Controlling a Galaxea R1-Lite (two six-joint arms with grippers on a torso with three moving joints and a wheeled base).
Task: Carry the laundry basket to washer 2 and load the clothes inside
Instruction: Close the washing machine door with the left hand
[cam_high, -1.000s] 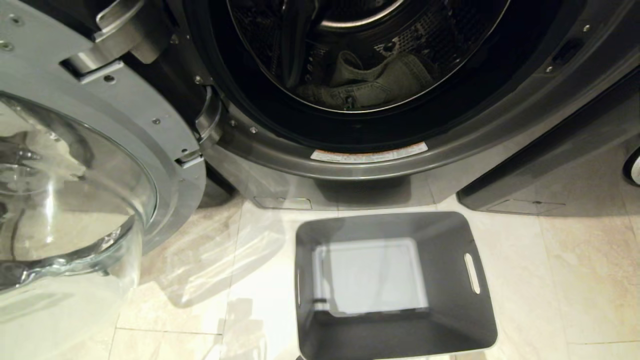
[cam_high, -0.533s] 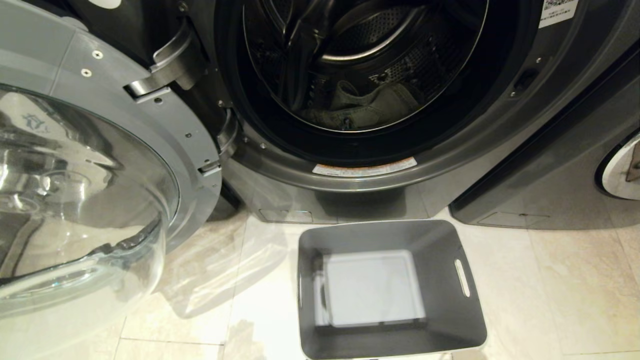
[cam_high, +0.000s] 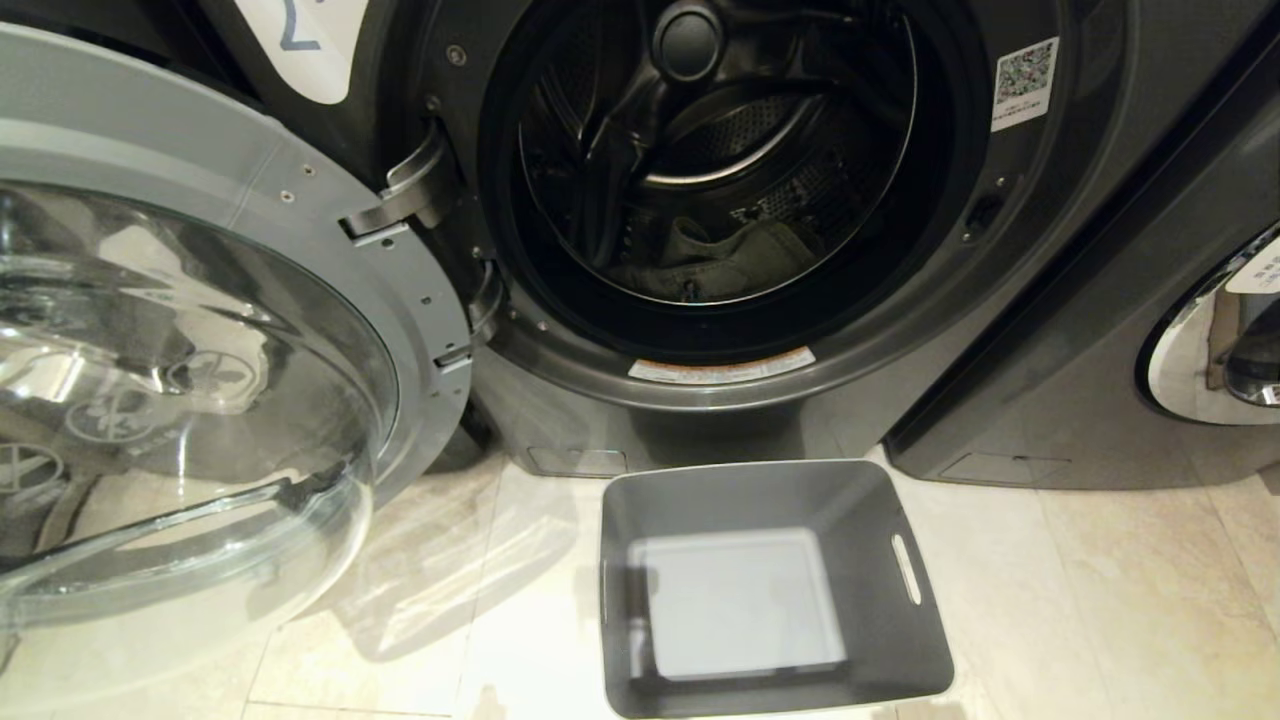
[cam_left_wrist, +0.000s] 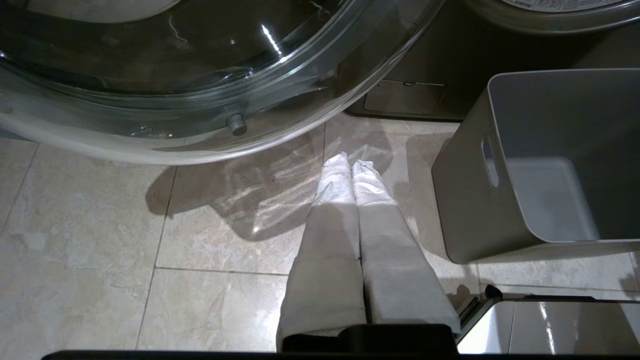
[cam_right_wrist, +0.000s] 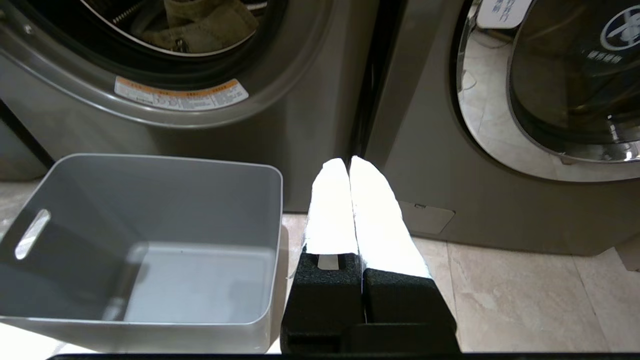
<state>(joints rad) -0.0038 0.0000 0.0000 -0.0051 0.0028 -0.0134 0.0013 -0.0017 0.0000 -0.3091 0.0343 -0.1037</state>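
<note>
Low in the head view's centre the laundry basket (cam_high: 775, 590) stands empty on the tiled floor (cam_high: 1080, 600), just before washer 2 (cam_high: 900, 330), whose glass door (cam_high: 190, 370) swings wide across the left of the frame; the clothes (cam_high: 730, 262) lie deep in the drum at upper centre. The loading looks done, so the next move likely calls for shutting that door. The left pincer (cam_left_wrist: 351, 164) and right pincer (cam_right_wrist: 348, 165), each pressed together and empty, hang either side of the basket, which could hinder any approach to the door, with another washer (cam_high: 1210, 340) at far right.
</note>
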